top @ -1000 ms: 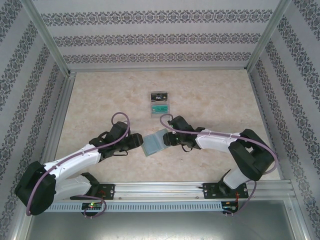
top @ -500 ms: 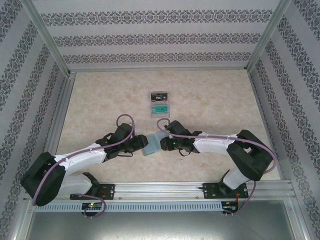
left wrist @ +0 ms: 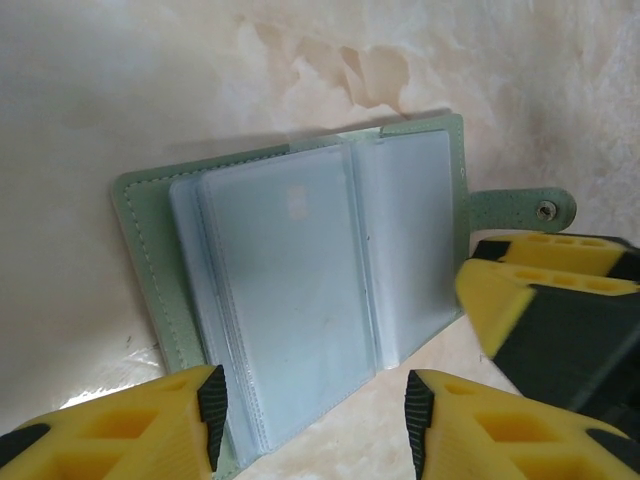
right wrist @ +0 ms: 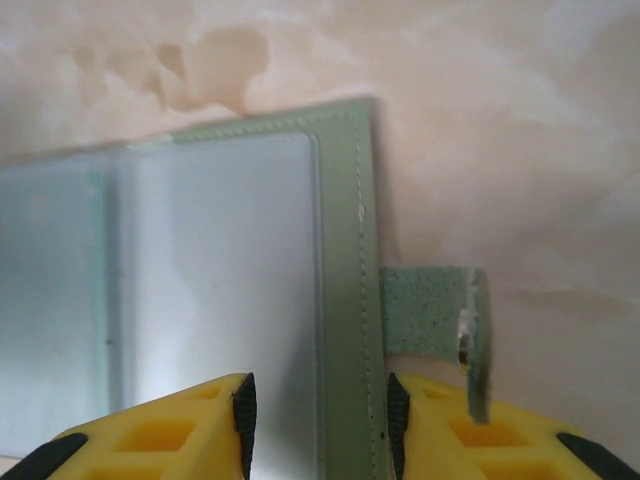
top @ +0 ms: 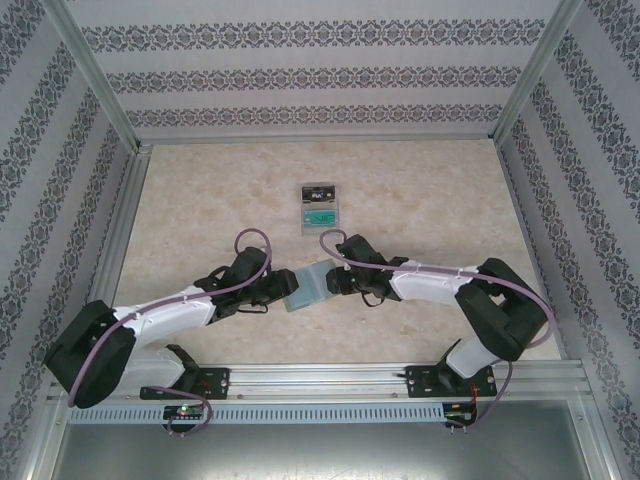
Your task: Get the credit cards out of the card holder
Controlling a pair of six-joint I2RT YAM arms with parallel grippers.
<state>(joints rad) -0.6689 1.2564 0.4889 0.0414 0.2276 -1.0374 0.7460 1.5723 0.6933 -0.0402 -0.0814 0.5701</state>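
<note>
The card holder [top: 307, 287] lies open on the table between my two grippers, sage green with frosted bluish pockets [left wrist: 285, 290] and a closure tab [left wrist: 520, 208]. What the pockets hold is hidden by the frosting. My left gripper [left wrist: 315, 420] is open, its fingers either side of the pockets' near corner. My right gripper [right wrist: 320, 420] is open over the holder's right border [right wrist: 350, 260], next to the tab [right wrist: 430, 310]. Two credit cards, one black [top: 318, 190] and one teal [top: 320, 216], lie in a pale tray.
The pale grey tray [top: 320, 231] sits beyond the holder at the table's middle. Patterned walls and metal posts enclose the table; a rail [top: 330, 378] runs along the near edge. One finger of the right gripper [left wrist: 540, 330] shows in the left wrist view.
The left arm has pushed forward, bringing its gripper up to the holder's left side. The right gripper has narrowed a little and stays at the holder's right edge.
</note>
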